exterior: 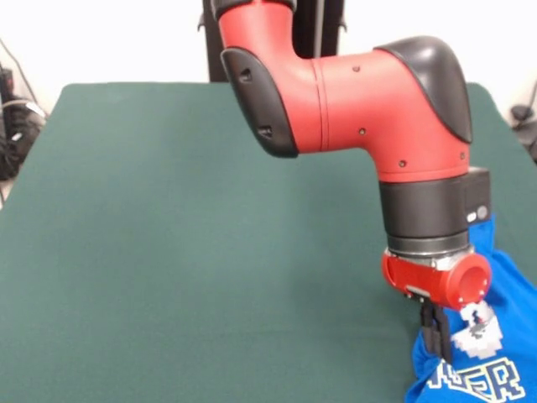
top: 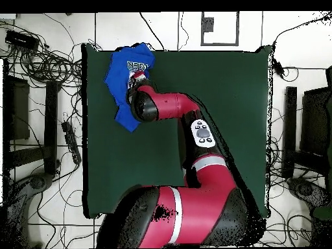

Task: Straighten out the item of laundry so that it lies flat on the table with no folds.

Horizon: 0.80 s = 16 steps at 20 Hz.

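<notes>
Blue T-shirt [exterior: 503, 353], soft and rumpled, bunched at lower right of frame on green felt surface [exterior: 185, 252]. Hand [exterior: 434, 340] presses its edge; dark fingers together, grip unclear.

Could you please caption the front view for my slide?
Sawyer's gripper lowered onto the crumpled blue T-shirt at the green table corner.

I see the dark green table [exterior: 185, 235] carrying only the blue T-shirt [exterior: 503, 369], bunched at its near right corner in the front view, seemingly rumpled, print partly showing.
</notes>
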{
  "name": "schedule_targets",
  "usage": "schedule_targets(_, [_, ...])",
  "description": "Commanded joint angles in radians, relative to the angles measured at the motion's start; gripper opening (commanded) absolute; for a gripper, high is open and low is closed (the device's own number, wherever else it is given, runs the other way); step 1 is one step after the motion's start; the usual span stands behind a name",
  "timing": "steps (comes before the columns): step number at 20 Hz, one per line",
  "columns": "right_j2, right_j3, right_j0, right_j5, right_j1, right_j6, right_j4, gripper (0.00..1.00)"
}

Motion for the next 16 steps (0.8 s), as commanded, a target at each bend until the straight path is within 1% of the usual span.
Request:
schedule_targets(1, [0.105,-0.005,0.008,0.161,0.054,-0.077,0.028,0.00])
schedule_targets(4, [0.019,-0.022,0.060,0.143,0.039,-0.015,0.041,0.00])
schedule_targets(6, [0.047,0.024,0.049,0.173,0.004,-0.017,0.055,0.00])
schedule_targets(8, [0.038,0.063,0.051,0.197,-0.052,-0.006,0.067,0.00])
schedule_targets(11, [0.080,0.124,0.017,0.240,-0.135,-0.038,0.075,0.00])
schedule_targets(13, [0.089,0.130,0.002,0.258,-0.154,-0.062,0.070,0.00])
schedule_targets(16, [0.109,0.123,-0.023,0.268,-0.147,-0.091,0.060,0.00])
